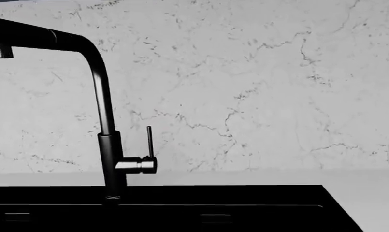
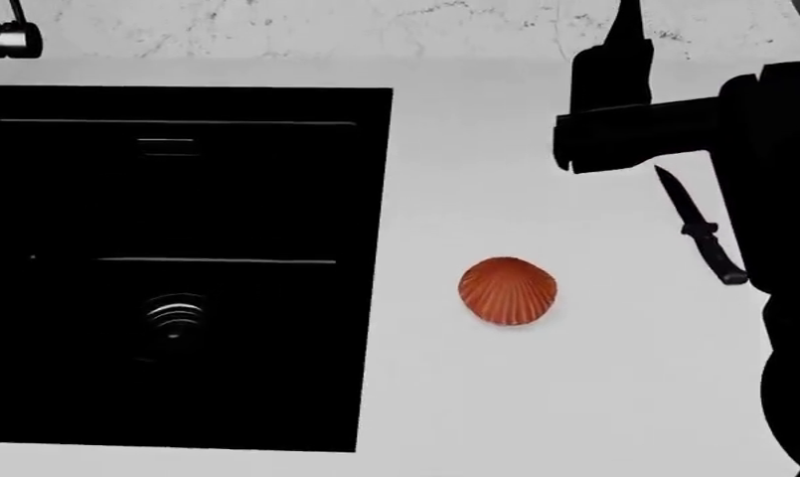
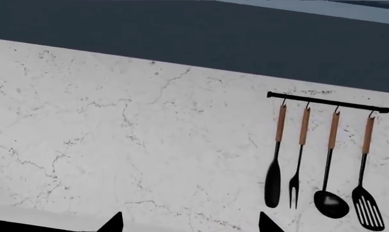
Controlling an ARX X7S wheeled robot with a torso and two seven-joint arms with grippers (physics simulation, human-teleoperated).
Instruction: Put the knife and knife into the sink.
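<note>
**Knife waits on the counter**

One knife (image 2: pixel 698 227) lies on the counter near my right gripper (image 3: pixel 189 223), well apart from the sink (image 2: pixel 373 268). My jaws look spread, probably empty. It's slim, stiff, likely light; I'd pinch the handle.
</note>
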